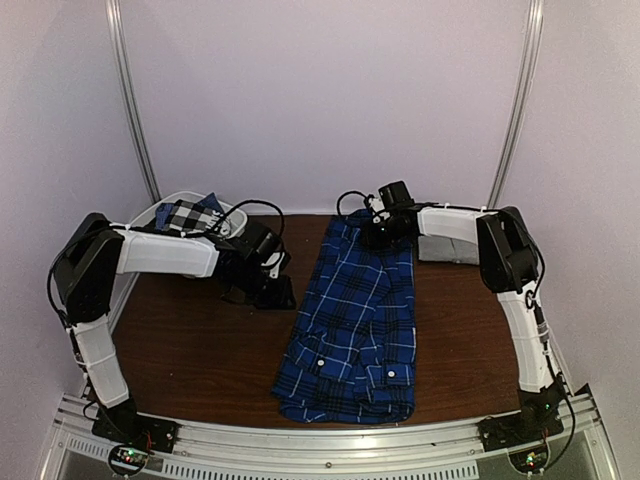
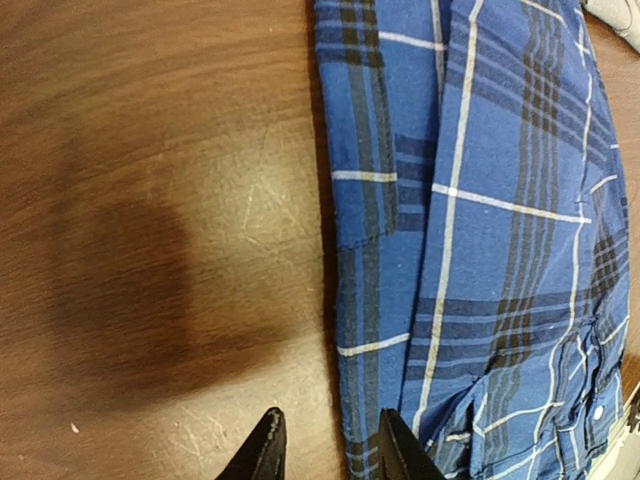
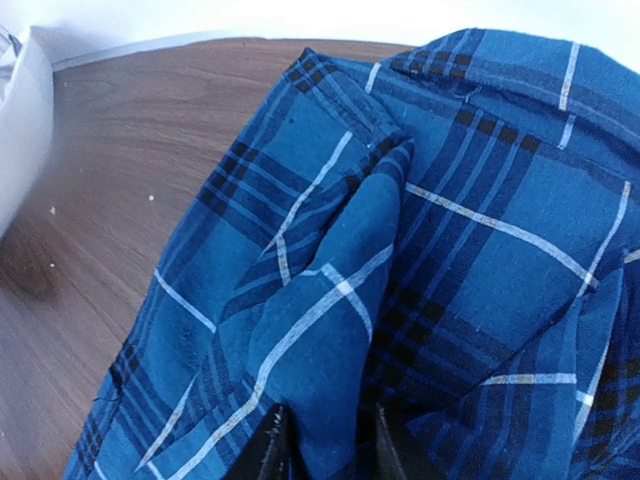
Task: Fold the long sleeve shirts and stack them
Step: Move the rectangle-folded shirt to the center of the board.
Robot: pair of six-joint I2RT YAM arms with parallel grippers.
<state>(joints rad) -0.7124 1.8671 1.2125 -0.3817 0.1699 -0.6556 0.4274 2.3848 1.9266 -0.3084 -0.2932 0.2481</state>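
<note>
While the right hand (image 3: 320, 440) grips the half-folded blue plaid shirt (image 1: 350, 320), the left hand (image 2: 325, 445) hangs released beside it (check shirt (image 1: 183, 216) not begun).

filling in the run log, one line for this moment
blue plaid shirt: partly folded | right gripper: shut on its far end | left gripper: open by its left edge | basket: check shirt inside

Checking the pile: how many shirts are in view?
3: blue plaid shirt mid-table, checked shirt in the basket, grey shirt under the right arm. More may be hidden.
</note>
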